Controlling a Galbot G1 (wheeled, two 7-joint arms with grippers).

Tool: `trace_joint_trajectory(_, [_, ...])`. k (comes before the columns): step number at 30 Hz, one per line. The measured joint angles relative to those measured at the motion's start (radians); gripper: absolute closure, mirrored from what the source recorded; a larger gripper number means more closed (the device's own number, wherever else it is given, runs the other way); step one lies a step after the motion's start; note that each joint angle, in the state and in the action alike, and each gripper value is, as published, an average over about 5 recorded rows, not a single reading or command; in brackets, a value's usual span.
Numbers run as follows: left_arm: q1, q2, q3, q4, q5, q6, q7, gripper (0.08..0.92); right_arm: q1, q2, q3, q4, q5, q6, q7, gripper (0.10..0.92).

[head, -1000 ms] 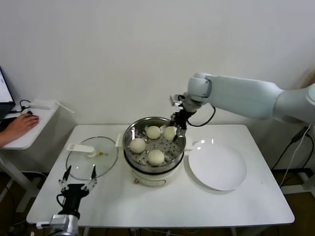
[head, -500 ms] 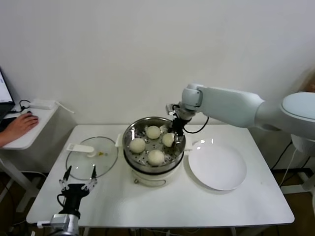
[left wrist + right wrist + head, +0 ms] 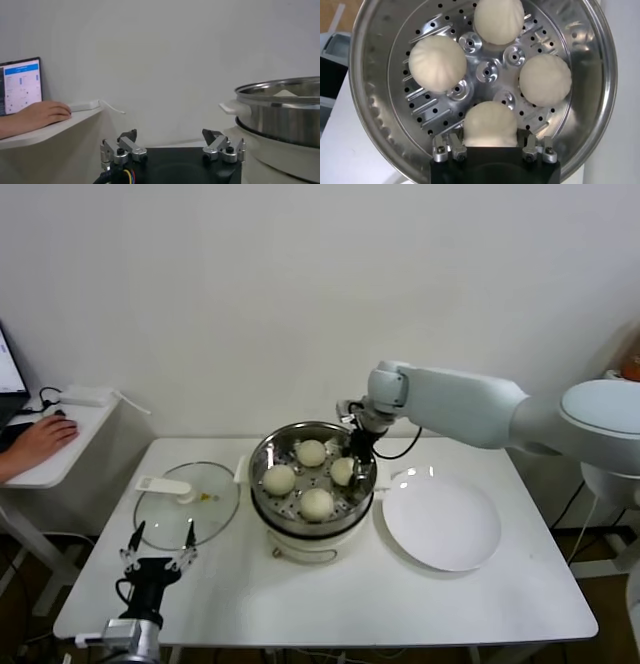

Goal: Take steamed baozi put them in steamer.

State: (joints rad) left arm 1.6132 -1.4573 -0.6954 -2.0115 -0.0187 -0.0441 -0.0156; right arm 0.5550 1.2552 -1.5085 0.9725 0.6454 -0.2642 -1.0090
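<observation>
right claw (image 3: 352, 456) holds a bun (image 3: 342, 470) at 3 o'clock inside the steamer (image 3: 313, 519). three other buns (image 3: 279, 480) sit on its tray. left claw (image 3: 158, 555) wide, idle over the worktop (image 3: 400, 599).

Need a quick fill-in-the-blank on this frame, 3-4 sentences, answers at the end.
1. The number of steamed baozi lying on the perforated tray of the steamer is ____.
2. The right claw reaches into the steamer with its fingers on either side of one ____.
3. The round white plate beside the steamer holds ____ buns.
4. The glass lid lies flat on the ____.

Answers: four; baozi; no; table
</observation>
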Motion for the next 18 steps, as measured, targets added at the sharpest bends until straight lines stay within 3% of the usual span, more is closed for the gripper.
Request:
trace_joint_trajectory(5, [-0.001,0.0,0.001,0.0,0.0,0.0,0.0,0.177,-0.008,0.002,0.007,-0.001,-0.002,-0.001,0.006,0.342])
trace_joint_trajectory(12, [0.001,0.0,-0.001,0.0,0.0,0.0,0.0,0.177,-0.008,0.005,0.01,0.002,0.0,-0.006,0.006,0.216])
trace_joint_trajectory(18, [0.003,0.0,-0.002,-0.001,0.0,0.0,0.0,0.177,0.005,0.005,0.01,0.004,0.01,-0.007,-0.001,0.203])
